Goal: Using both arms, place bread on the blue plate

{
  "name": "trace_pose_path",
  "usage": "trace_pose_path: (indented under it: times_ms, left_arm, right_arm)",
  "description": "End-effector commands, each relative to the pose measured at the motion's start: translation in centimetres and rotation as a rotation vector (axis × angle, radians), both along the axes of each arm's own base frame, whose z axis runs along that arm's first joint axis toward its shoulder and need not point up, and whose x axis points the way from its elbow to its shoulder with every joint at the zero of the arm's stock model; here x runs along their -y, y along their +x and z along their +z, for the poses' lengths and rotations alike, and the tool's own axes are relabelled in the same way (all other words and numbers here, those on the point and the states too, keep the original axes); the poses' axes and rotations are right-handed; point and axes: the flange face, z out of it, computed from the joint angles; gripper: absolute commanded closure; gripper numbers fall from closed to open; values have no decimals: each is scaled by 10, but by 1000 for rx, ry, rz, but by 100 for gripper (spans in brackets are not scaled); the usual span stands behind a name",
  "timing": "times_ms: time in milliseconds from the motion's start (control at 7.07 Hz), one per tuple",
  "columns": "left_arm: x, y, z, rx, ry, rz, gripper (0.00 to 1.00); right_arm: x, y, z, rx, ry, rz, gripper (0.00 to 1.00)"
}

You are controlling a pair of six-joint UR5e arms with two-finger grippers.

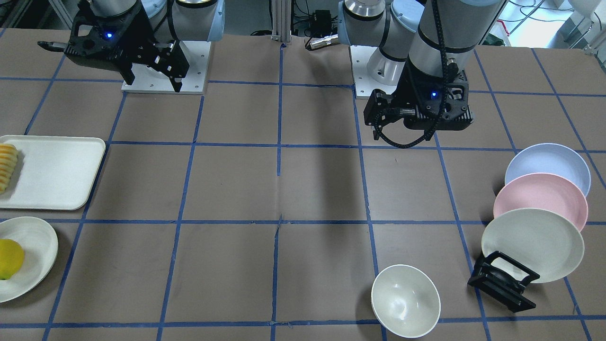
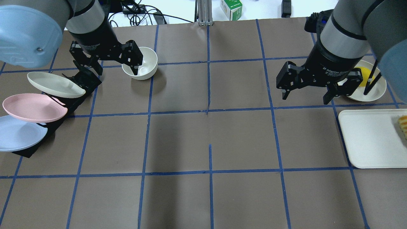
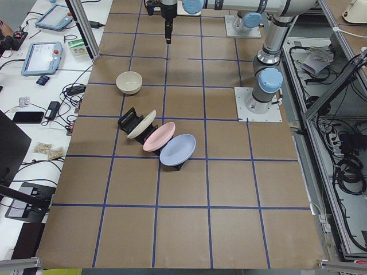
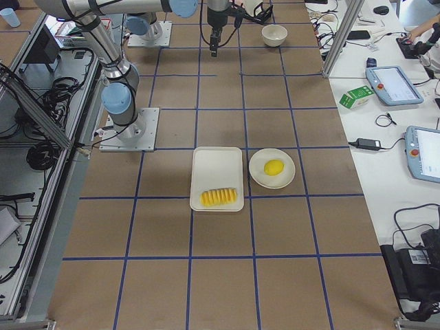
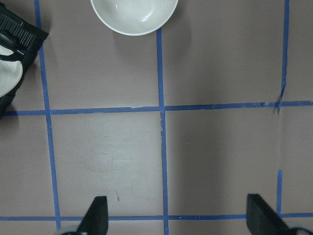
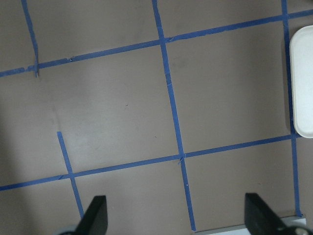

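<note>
While both arms hang above the brown counter point(image 2: 210, 140), the left arm's fingers point(image 2: 133, 58) are spread wide and empty near a white bowl point(image 2: 146, 68), and the right arm's fingers point(image 2: 286, 79) are spread too, gripping nothing. The bread point(image 4: 219, 197) lies at one end of a white tray point(image 4: 216, 165), beside a plate holding a lemon point(image 4: 273, 167). Well apart, the blue plate point(image 2: 19, 135) leans in a black rack point(image 2: 84, 81), next to the pink plate point(image 2: 33, 107).

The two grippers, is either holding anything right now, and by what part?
Nothing is held. The left gripper and right gripper are both open and empty; the bread lies on the white tray.
</note>
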Motion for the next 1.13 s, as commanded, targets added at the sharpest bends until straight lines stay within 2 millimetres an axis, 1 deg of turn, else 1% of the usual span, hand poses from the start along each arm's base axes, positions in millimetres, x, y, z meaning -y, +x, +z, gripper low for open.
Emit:
trace_pose_path:
  times_ms: [0,425,566,708,849,991]
  left_arm:
    - [-1,0,1,4,0,0,0]
    - [-2,1,2,7,-4,0,0]
    - [-2,3,5,8,-10,2,0]
    - [-1,10,11,12,-20,9,0]
    - [-1,13,20,8,-42,16,0]
    - [0,29,25,30,-53,44,0]
  right_arm:
    - [-1,0,-3,2,7,-1,0]
    - [0,1,-5,2,11,-1,0]
    - [1,-5,-12,-11,27,13,0]
    - [3,-9,-21,-13,31,15,0]
    - [7,-24,-23,-11,34,5,0]
    - [13,-55,-29,-3,43,56,0]
